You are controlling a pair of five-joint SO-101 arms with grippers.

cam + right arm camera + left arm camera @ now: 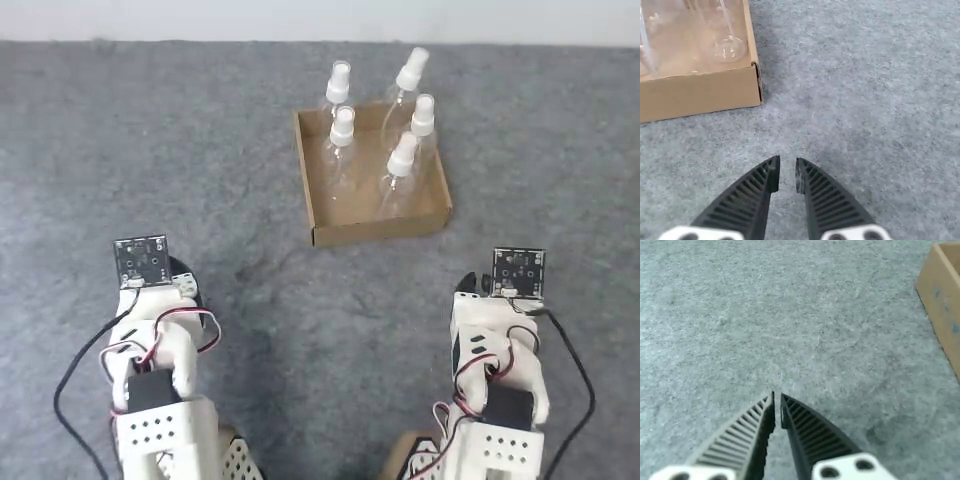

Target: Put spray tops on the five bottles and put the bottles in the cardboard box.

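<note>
Five capped bottles (343, 150) stand upright in the cardboard box (375, 232), ahead and nearer the right gripper (786, 167), whose jaws sit barely parted, empty. The left gripper (777, 397) is closed, empty.

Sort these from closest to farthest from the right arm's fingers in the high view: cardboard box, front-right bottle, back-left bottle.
1. The cardboard box: its front wall faces the right fingers.
2. The front-right bottle: just behind that wall.
3. The back-left bottle: by the far left corner.

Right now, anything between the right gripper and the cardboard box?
Nothing visible. Just bare grey carpet lies between the right gripper and the near wall of the cardboard box.
</note>
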